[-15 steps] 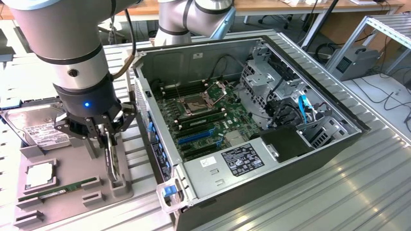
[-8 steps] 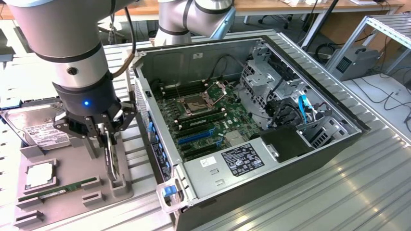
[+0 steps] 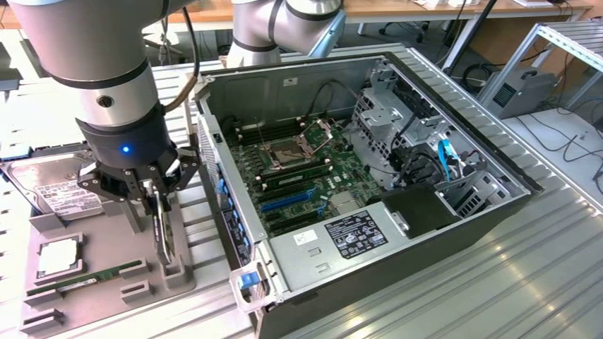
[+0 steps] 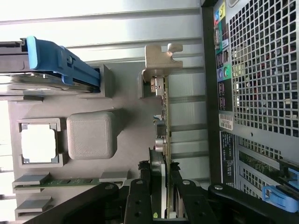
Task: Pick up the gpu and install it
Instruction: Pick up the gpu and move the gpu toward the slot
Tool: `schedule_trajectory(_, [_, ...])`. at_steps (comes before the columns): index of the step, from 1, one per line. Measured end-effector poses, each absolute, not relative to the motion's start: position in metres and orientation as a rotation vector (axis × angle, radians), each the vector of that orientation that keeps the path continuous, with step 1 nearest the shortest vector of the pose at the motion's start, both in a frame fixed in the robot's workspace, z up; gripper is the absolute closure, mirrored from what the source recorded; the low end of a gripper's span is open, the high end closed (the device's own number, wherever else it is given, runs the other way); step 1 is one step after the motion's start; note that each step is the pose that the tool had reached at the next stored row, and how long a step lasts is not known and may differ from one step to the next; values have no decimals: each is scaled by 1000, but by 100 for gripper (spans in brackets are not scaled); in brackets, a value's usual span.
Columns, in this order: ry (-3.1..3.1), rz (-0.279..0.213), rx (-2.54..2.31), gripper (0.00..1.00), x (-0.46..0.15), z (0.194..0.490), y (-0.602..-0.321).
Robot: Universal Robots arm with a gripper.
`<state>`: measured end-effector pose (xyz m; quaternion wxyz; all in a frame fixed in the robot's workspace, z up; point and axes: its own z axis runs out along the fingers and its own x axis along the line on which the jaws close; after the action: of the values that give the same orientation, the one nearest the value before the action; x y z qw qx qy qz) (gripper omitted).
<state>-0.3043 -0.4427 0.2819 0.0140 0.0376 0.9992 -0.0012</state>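
The gripper (image 3: 160, 212) (image 4: 160, 173) is down over the grey parts tray (image 3: 104, 240) (image 4: 126, 140) at the exterior view's left, and its 2 fingers (image 4: 140, 196) straddle the gpu (image 3: 166, 236) (image 4: 164, 122), 1 against each face, so it appears to be clamped on the card. The gpu hangs on edge just above its slot along the tray's right side, beside the open computer case (image 3: 377, 176) (image 4: 261, 70), with its silver bracket (image 4: 160, 58) at the end away from the fingers, clear of the tray posts. On the tray to the left of the card lie a hard drive (image 3: 56, 187) (image 4: 46, 65) at the far end, a CPU (image 3: 58, 258) (image 4: 39, 144) in its square recess, and a green RAM stick (image 3: 85, 279) (image 4: 70, 181) nearer. Inside the case the motherboard (image 3: 301, 169) lies exposed, with the power supply (image 3: 349, 236) at the near end.
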Motion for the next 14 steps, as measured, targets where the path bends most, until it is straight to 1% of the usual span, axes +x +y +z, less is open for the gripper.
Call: schedule_trajectory(14, [3111,-4,117,73,-304,288,-443])
